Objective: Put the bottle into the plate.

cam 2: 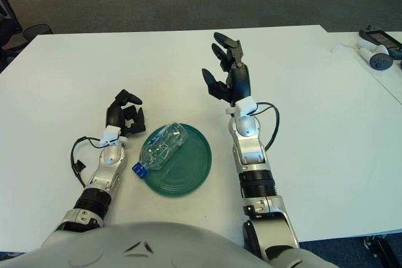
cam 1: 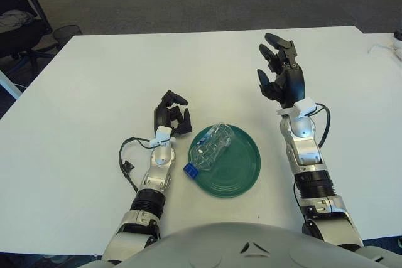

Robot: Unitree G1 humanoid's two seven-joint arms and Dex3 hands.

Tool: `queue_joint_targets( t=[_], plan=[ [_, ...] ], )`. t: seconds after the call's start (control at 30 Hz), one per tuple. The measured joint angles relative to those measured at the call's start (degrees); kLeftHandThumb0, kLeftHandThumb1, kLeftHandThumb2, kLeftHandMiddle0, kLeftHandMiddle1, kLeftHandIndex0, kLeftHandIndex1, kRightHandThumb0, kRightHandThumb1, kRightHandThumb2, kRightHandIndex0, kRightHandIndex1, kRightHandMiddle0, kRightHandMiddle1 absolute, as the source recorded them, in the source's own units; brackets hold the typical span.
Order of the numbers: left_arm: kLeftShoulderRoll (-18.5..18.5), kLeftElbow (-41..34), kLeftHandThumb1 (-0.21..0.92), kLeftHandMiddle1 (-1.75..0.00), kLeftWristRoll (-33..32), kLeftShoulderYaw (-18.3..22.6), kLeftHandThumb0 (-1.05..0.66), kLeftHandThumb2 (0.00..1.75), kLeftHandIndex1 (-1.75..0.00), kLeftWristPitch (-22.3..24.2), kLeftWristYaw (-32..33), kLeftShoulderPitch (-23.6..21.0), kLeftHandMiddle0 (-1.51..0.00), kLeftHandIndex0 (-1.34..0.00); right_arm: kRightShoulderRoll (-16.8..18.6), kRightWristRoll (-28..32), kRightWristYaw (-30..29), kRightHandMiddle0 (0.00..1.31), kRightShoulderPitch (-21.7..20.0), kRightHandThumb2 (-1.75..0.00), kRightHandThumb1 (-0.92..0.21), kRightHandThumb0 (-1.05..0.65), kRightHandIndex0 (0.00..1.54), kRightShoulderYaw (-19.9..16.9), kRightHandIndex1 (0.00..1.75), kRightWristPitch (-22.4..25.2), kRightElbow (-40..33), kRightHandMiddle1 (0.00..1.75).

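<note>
Table (cam 1: 75, 105) first: the broad white rectangular top carries everything you need. On it, just in front of the robot, sits the round dark green plate (cam 1: 242, 167), and the crushed clear plastic bottle (cam 1: 210, 147) lies on its side across the plate's left part, blue cap (cam 1: 190, 169) poking over the rim toward the robot. You can judge the placing as done; nothing grips the bottle. Your right hand (cam 1: 282, 73) is raised well clear beyond the plate's right, fingers spread, empty. Your left hand (cam 1: 173, 113) shows just left of the plate, fingers curled on nothing.
</note>
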Motion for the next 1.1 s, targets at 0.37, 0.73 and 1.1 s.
queue_joint_targets(
  t=[0.37,0.73,1.1],
  plan=[
    [0.01,-0.84,0.18,-1.75,-0.01,0.04,-0.52,1.48,-1.75,0.16,-0.02,0.71,-1.25,-0.72,2.29,0.32,0.14,0.00,3.73,-0.52,-0.88,-0.53,0.28,-0.68,0.47,-0.19,1.43,0.67],
    [0.03,-1.91,0.18,-1.75,0.06,-0.09,-0.52,1.49,-1.75,0.49,-0.02,1.40,-1.26,-0.72,0.94,1.20,2.25,0.00,6.16,-0.51,-0.89,-0.55,0.26,-2.92,0.49,-0.23,4.91,0.65],
    [0.06,-2.43,0.15,-1.75,0.11,-0.20,-0.53,1.51,-1.75,0.59,0.05,1.95,-1.26,-0.74,0.51,-0.25,0.59,0.00,8.31,-0.64,-0.82,-0.47,0.33,-4.22,0.65,-0.75,11.10,0.76]
  ],
)
